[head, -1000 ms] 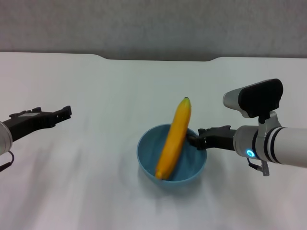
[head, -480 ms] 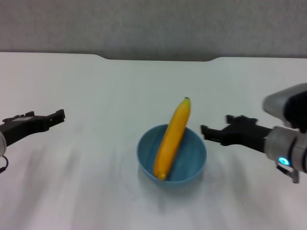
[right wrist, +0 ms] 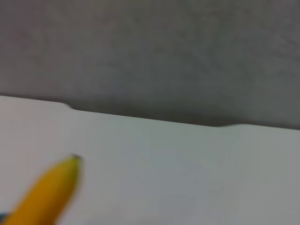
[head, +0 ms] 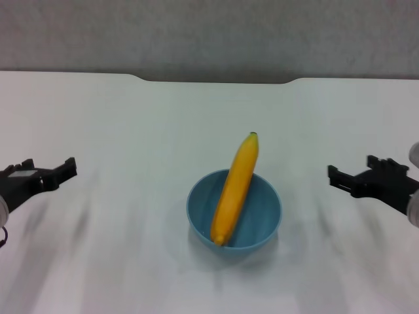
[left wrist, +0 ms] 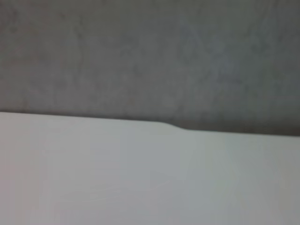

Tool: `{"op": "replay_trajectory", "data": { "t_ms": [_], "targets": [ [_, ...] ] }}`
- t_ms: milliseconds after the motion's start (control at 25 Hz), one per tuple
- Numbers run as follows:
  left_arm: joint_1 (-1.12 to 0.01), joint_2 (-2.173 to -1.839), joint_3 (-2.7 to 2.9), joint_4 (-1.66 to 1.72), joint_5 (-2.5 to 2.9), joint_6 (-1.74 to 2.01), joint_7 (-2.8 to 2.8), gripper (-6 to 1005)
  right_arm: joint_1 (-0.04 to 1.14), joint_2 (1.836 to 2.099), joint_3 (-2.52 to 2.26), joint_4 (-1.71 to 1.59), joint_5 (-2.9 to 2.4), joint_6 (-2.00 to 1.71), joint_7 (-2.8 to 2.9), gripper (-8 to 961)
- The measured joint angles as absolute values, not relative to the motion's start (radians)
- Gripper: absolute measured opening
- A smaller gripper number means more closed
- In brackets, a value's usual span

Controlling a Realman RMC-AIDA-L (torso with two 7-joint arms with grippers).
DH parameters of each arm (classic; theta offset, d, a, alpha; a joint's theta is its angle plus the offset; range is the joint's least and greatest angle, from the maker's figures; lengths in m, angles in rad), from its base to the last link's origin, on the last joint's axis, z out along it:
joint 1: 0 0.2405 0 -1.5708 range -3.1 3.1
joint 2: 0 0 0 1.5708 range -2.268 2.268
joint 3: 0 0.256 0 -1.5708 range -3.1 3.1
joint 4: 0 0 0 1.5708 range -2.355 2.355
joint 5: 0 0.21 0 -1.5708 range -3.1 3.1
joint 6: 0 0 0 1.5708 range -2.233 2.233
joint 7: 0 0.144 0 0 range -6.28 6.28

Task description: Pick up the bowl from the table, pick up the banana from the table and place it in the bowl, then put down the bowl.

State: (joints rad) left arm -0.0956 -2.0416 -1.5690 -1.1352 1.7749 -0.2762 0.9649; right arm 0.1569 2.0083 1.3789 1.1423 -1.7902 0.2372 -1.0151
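Head view: a light blue bowl point(head: 234, 219) sits on the white table point(head: 131, 131), toward its near edge. The banana point(head: 236, 188) lies in it, its dark tip jutting over the far rim. The left pincer point(head: 52, 173) and right pincer point(head: 347, 180), both open and empty, hover near the side edges, arms cut off.

Left wrist view: only the table point(left wrist: 140, 178) and its notched far edge.

Right wrist view: the banana point(right wrist: 47, 192) tip, blurred, cut off at the edge.

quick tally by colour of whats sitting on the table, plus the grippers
yellow: 1, the banana, leaning in the bowl, tip past the rim
light blue: 1, the bowl, on the table
black: 2, left gripper and right gripper, both apart from the bowl
total: 4
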Motion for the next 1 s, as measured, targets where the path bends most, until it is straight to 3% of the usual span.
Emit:
{"op": "replay_trajectory", "data": {
  "t_ms": [600, 1000],
  "targets": [
    [-0.088, -2.04, -1.178, -1.066, 1.645, 0.27, 1.139, 906, 0.2, 2.005, 0.933, 0.908, -1.898, -0.482, -0.9, 905],
    [-0.146, -2.041, -0.928, -0.727, 2.244, 0.797, 0.308, 907, 0.237, 2.01, 0.771, 0.597, -2.321, -0.896, -0.231, 905]
  ]
}}
